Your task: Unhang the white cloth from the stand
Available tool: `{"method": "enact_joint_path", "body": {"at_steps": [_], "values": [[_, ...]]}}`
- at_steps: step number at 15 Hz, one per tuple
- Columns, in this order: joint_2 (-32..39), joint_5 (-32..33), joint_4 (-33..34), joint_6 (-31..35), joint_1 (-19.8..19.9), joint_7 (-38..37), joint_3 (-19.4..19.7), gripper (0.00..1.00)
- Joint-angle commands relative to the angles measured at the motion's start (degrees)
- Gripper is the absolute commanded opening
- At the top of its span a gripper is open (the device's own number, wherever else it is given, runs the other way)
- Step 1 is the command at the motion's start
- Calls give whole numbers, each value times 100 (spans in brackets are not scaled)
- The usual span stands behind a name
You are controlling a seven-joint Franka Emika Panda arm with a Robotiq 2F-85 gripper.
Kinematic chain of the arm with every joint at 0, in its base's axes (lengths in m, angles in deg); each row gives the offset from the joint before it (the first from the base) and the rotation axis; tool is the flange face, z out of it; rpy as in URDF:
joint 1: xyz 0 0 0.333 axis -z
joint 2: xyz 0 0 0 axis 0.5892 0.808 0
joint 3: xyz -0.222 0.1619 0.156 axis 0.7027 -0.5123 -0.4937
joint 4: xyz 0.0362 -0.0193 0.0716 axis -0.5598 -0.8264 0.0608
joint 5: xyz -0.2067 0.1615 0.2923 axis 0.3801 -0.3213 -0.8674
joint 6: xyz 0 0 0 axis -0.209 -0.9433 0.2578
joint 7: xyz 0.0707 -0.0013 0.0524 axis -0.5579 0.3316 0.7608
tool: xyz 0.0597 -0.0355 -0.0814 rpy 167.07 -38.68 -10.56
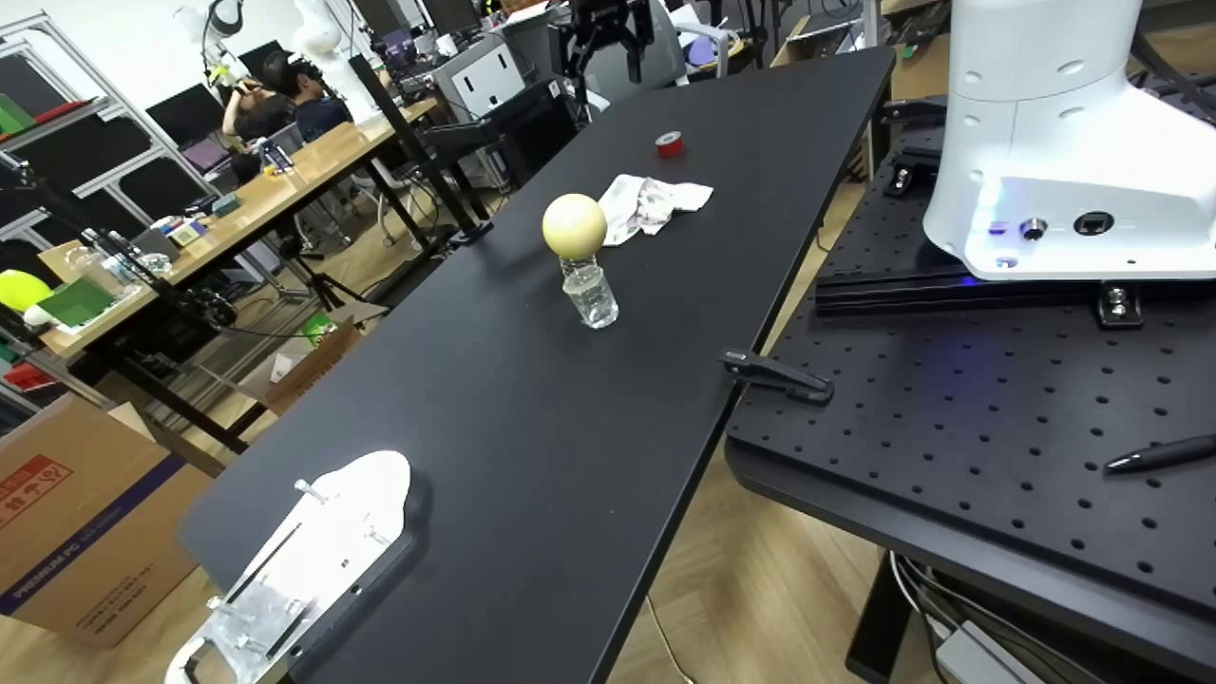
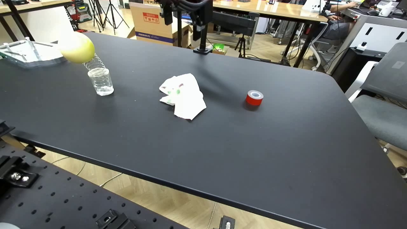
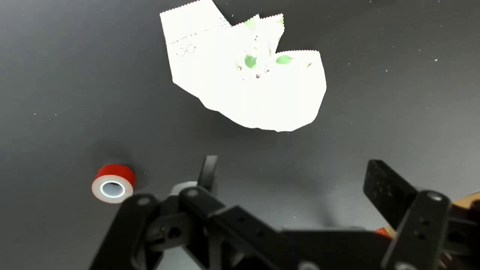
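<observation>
A white cloth with green leaf prints lies crumpled on the black table. It also shows in both exterior views. It is not hanging on anything. My gripper is open and empty, its fingers wide apart. It is held high above the table, apart from the cloth, and shows at the top of both exterior views. I cannot tell which object, if any, is the stand; a black post is fixed at the table's edge.
A red tape roll lies near the cloth. A clear cup with a spring and a yellow ball stands beyond the cloth. A white board with pegs lies at the table's end. A black clip grips the near edge.
</observation>
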Motion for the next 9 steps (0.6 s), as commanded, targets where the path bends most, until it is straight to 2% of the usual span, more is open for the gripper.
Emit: {"method": "enact_joint_path", "body": {"at_steps": [1, 9], "values": [[-12, 18, 3, -17, -11, -23, 12, 100], [-17, -25, 3, -27, -12, -24, 14, 100]]}}
